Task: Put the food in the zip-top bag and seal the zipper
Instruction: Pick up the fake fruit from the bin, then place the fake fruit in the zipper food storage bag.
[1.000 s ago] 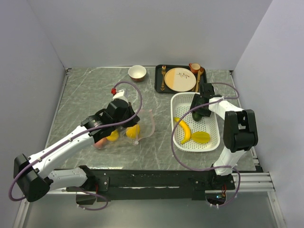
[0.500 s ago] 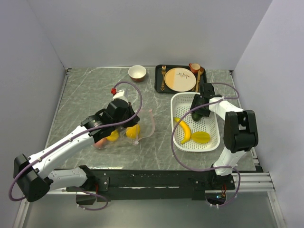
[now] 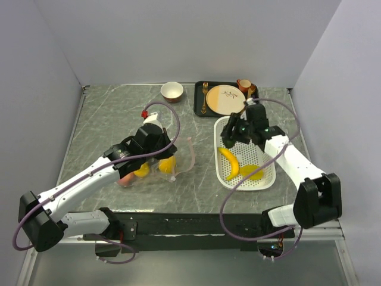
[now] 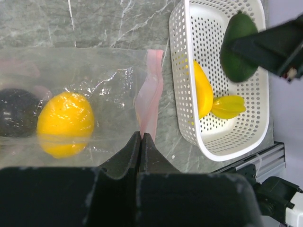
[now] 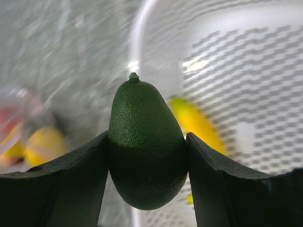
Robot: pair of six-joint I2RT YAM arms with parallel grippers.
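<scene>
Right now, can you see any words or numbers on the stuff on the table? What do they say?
No words, numbers or brand names can be read anywhere.
plate: a small brown drawing of a leafy sprig, not writing.
avocado, zip-top bag, white basket: no labels or print.

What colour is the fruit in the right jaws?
Dark green, pebbly skin. The avocado shows best in the right wrist view.
</scene>
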